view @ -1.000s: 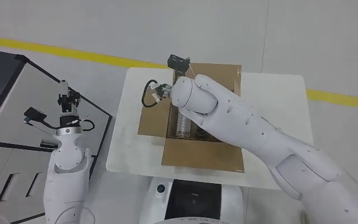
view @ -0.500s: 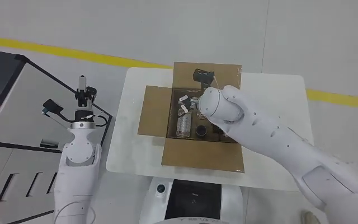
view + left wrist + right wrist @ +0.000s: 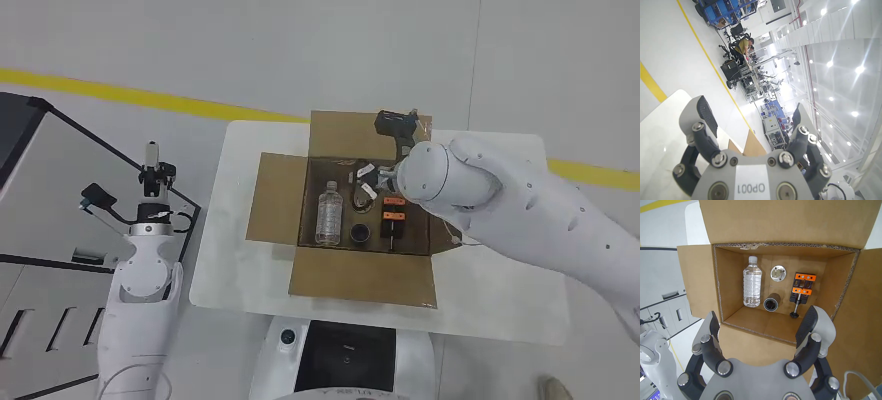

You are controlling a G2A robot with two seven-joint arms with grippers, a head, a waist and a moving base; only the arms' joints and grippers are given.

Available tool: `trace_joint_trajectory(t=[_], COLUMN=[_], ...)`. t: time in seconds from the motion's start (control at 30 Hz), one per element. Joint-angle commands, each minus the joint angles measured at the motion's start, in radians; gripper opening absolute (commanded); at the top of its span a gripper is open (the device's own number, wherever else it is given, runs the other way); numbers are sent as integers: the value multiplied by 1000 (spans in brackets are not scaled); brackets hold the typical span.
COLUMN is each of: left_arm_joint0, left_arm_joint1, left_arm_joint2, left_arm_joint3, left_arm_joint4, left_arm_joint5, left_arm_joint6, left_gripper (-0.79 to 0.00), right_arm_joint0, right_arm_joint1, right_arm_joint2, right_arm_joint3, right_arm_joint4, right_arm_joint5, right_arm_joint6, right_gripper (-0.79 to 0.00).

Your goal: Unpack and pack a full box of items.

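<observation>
Brown cardboard box (image 3: 787,220) gapes beneath the right end effector (image 3: 762,318), spread wide; a skewed descent could catch its corrugated wall.

The right arm (image 3: 520,215) reaches in from the right edge of the surface (image 3: 490,160), with the right gripper (image 3: 762,318) hanging over its middle, jaws spread wide. The left arm (image 3: 140,270) stands beyond the left edge, and the left gripper (image 3: 750,111) points toward the far side, jaws also apart.
</observation>
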Motion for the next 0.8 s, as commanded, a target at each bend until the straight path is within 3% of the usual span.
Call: trace_joint_trajectory(t=[0.0, 0.23, 0.4, 0.6, 0.77], left_arm_joint0=[4, 4, 4, 4, 4], left_arm_joint1=[-1, -3, -3, -3, -3], left_arm_joint2=[1, 7, 7, 7, 7], left_arm_joint3=[-7, -17, -17, -17, -17], left_arm_joint4=[9, 13, 13, 13, 13], left_arm_joint5=[2, 5, 5, 5, 5], left_arm_joint6=[10, 13, 13, 13, 13], left_gripper=[0, 0, 0, 0, 0], right_arm_joint0=[0, -6, -27, -28, -28], right_arm_joint1=[0, -1, -33, -63, -64], right_arm_joint2=[0, -5, -25, -30, -31], right_arm_joint3=[0, 0, 21, 79, 82], right_arm_joint4=[-1, -2, -15, 13, 12], right_arm_joint5=[0, -8, -11, -63, -67], right_arm_joint6=[0, -2, -43, -5, -2], right_gripper=[0, 0, -3, 0, 0])
